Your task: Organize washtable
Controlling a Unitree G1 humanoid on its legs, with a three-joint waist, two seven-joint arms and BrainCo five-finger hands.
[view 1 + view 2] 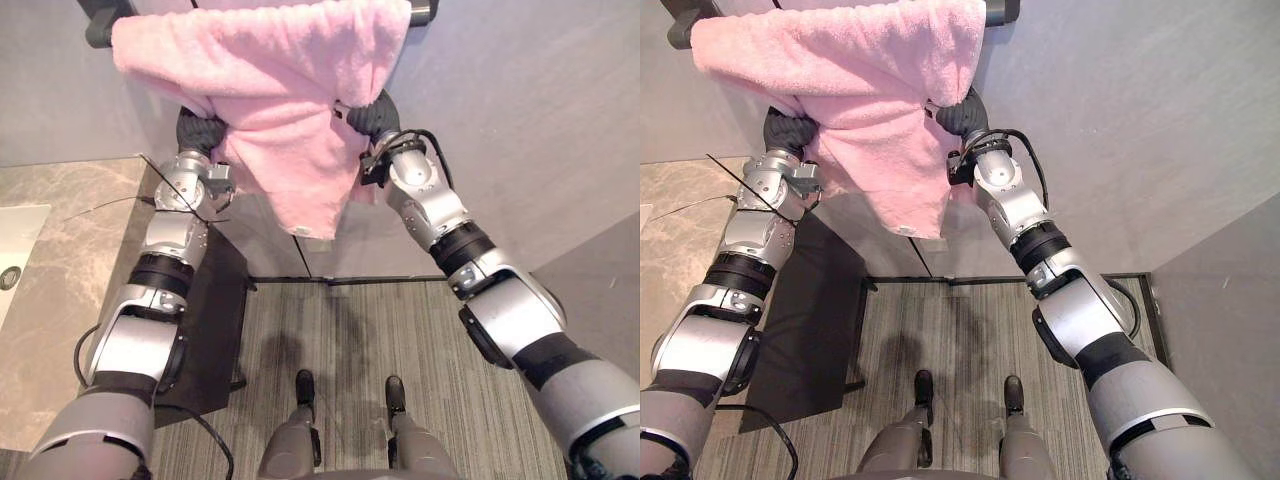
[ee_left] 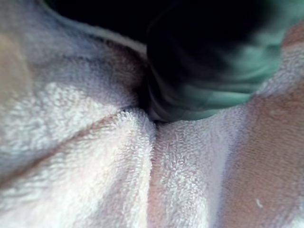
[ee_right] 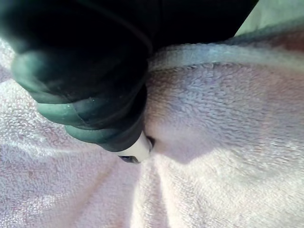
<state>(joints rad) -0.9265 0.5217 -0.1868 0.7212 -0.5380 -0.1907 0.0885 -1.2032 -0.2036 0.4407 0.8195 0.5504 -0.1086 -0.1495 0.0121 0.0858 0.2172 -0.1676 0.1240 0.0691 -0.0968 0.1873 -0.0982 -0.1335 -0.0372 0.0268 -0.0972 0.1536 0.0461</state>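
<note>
Your left hand [image 1: 200, 131] and right hand [image 1: 368, 114] were both gripping the pink towel [image 1: 265, 60].

You see a pink towel [image 1: 270, 90] of looped terry cloth, a counter [image 1: 80, 230] of smooth veined stone, and a floor [image 1: 400, 320] of ribbed matt carpet.

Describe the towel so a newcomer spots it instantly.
Start at the grey wall above the striped floor; a dark bar runs across its top. Draped over that bar hangs the pink towel, the one soft, fluffy, pink thing among hard grey surfaces.
</note>
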